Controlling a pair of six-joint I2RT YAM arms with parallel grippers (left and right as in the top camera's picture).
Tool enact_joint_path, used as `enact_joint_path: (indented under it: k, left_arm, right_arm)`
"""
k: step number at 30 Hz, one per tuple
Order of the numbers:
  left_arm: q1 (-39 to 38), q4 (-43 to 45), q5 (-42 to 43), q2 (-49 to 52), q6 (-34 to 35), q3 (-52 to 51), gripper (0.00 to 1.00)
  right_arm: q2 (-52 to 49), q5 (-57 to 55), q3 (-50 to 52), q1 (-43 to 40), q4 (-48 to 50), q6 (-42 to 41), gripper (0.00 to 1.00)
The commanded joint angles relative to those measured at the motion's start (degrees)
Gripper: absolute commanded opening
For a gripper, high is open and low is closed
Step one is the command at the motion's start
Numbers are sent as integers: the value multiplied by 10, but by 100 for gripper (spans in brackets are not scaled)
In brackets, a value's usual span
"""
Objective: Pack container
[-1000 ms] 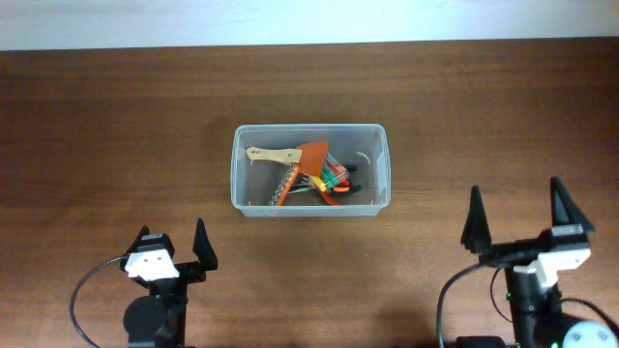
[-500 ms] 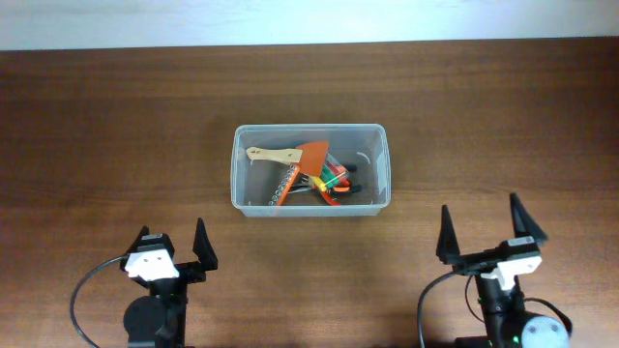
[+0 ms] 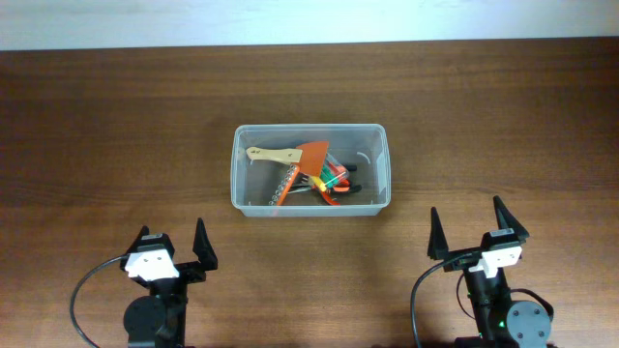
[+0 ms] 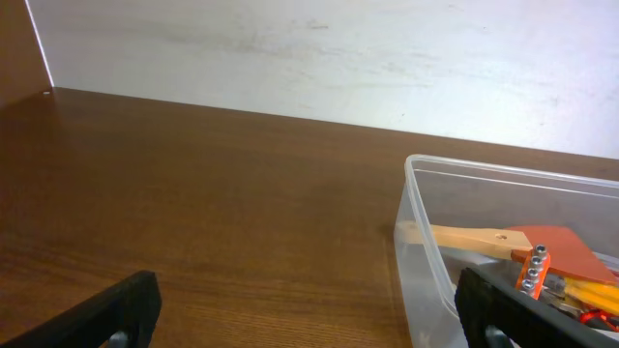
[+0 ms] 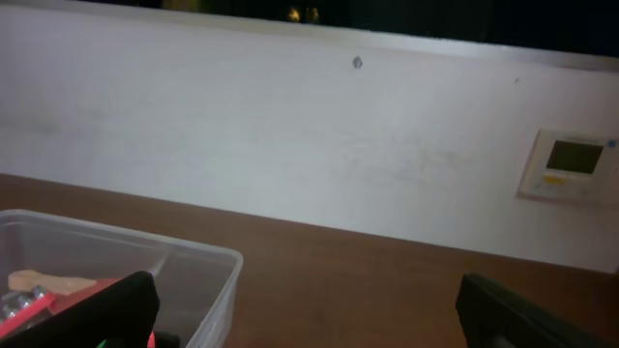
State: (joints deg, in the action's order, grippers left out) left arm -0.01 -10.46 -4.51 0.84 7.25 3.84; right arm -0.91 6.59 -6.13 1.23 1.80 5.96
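The clear plastic container [image 3: 311,206] stands in the middle of the table with several hand tools inside: a wooden-handled orange scraper [image 3: 290,155] and orange pliers [image 3: 331,183]. It also shows in the left wrist view [image 4: 426,261] and in the right wrist view [image 5: 208,280]. My left gripper [image 3: 174,249] is open and empty near the front edge, left of the container. My right gripper [image 3: 472,237] is open and empty near the front edge, right of the container. Both are well apart from the container.
A white wall [image 4: 338,58] runs along the table's far edge. A small wall panel [image 5: 571,164] with a display hangs at the far right. Bare wooden tabletop [image 3: 116,135] surrounds the container.
My right arm has drawn back and to the left, settling near the front edge. The left arm and the container have not moved.
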Motion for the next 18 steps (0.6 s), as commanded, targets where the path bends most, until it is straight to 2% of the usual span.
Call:
enact_joint_path:
  k: [1, 18]
  left_arm:
    - [3, 0, 7, -5, -9, -7, 99]
    - [3, 0, 7, -5, -9, -7, 99]
  right_arm:
    - [7, 3, 13, 6, 3, -3, 99]
    - [7, 3, 54, 6, 6, -3, 99]
